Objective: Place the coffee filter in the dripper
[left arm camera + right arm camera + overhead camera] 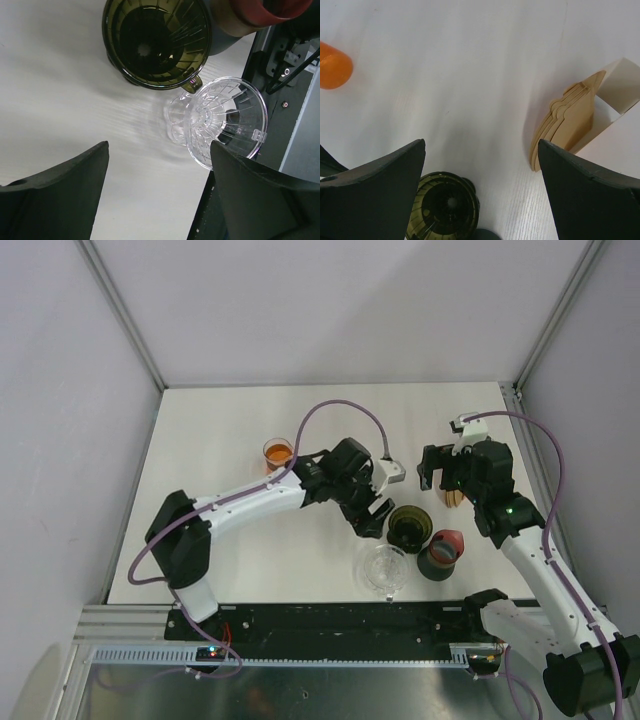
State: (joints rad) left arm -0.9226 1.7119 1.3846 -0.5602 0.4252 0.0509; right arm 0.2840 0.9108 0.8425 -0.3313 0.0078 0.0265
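**Both jaws wide open, filters sitting in their holder**

Here is the left gripper (159,147), hanging over the bare white table (60,90), jaws spread wide and nothing between them. Just ahead of its fingers (55,200) sits the dark olive dripper (155,42), mouth up, ribs running down to the hole in its floor. Just beside that, at the olive one's handle, stands the clear dripper (225,120), right at the table's near edge by the arm bases. A dark cup with a red rim (270,12) peeks in at the corner, close against the olive dripper.

Over to the right gripper (481,145): jaws just as wide, empty too, poised above the tabletop. And there is the prize, the stack of brown paper coffee filters (567,120), leaning on edge in a white card holder (620,85), just off one of the fingers (592,200). From overhead the stack lies on the right side of the table, beyond both drippers and apart from them, close under the right gripper. An orange cup (277,453) stands off to the left, well apart from it all
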